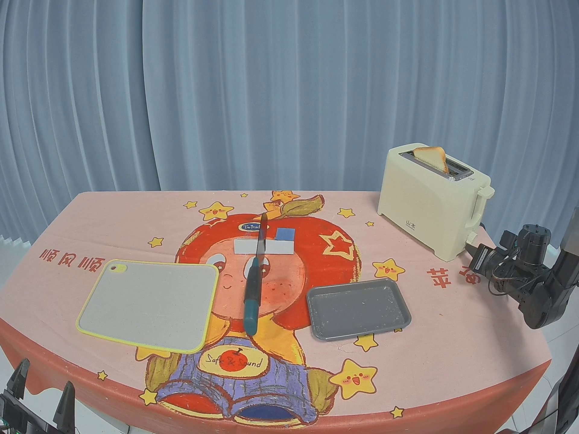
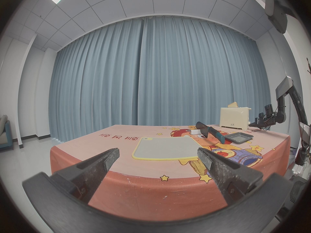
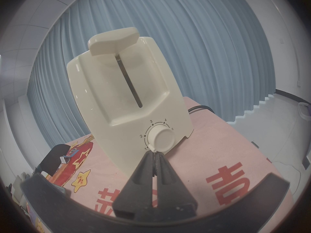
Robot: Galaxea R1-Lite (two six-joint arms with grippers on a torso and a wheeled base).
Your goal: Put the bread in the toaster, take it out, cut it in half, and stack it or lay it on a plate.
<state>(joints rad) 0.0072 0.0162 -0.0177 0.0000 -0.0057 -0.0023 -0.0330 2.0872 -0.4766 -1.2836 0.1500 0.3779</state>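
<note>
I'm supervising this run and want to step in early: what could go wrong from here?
The shut right claw sits by the dial of the toaster, below the raised lever; it may turn the dial by mistake.
The bread leans in its slot, so a grasp could slip.
The knife lies propped on a block; a passing arm could knock it.

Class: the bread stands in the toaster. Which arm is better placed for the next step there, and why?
Right. The right gripper, shut, sits by the lever end of the toaster, near the bread. The left gripper hangs open before the table, far from both.
</note>
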